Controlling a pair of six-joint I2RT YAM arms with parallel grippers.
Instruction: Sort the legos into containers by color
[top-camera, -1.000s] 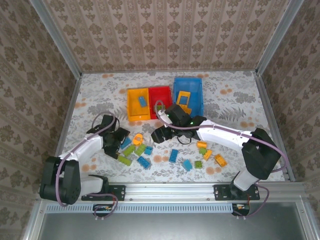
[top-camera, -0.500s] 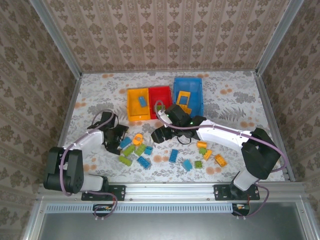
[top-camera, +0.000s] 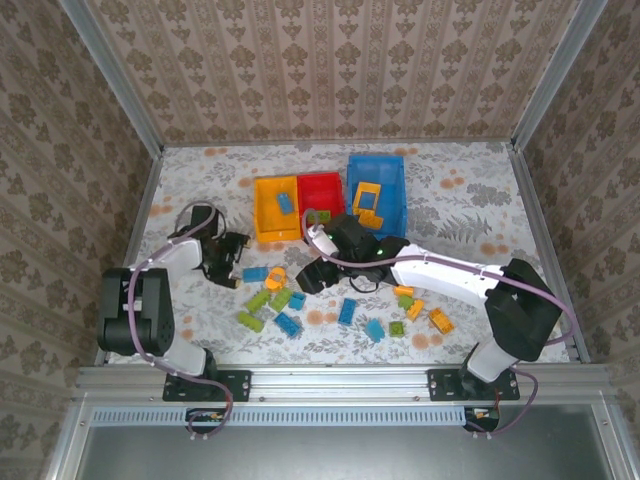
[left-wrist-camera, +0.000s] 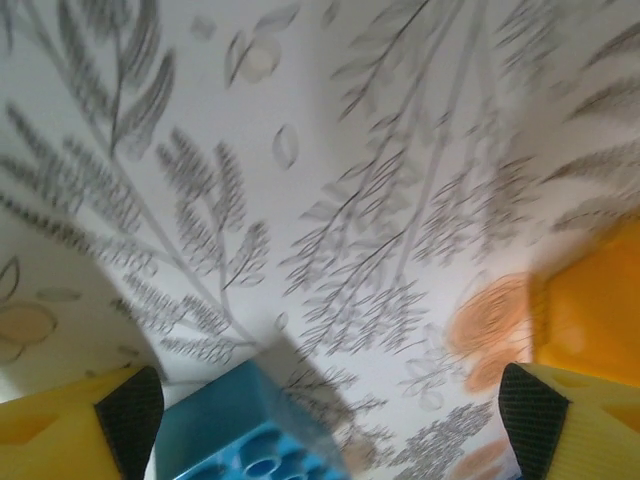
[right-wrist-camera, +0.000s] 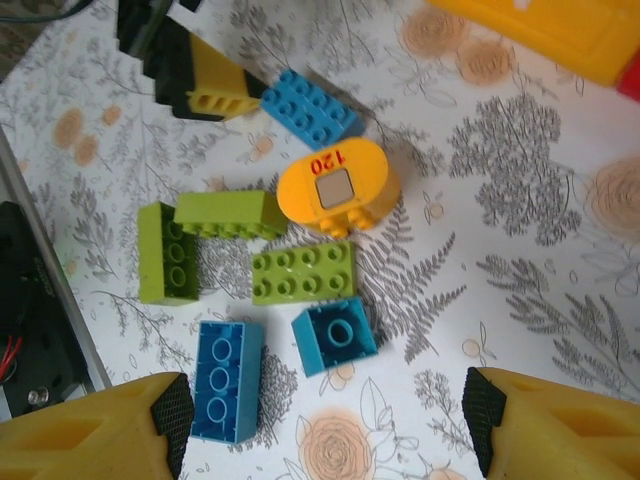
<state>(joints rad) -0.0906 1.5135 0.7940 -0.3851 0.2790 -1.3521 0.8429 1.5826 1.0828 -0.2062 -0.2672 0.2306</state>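
Both tools spread wide over the sorting job, neither holding anything.

My left tool (left-wrist-camera: 330, 412) has its jaws far apart above the floral-print surface (left-wrist-camera: 350, 180), with a blue studded plastic brick (left-wrist-camera: 245, 435) lying between them, just beside one finger and not gripped. My right tool (right-wrist-camera: 328, 412) is also wide open and empty. Ahead of its fingertips lie a rounded orange piece (right-wrist-camera: 338, 188), light green bricks (right-wrist-camera: 303, 272) and two more blue bricks (right-wrist-camera: 225, 380). The open yellow-orange plastic bin (top-camera: 272, 228), red bin (top-camera: 322, 190) and larger blue bin (top-camera: 385, 172) sit beyond it.
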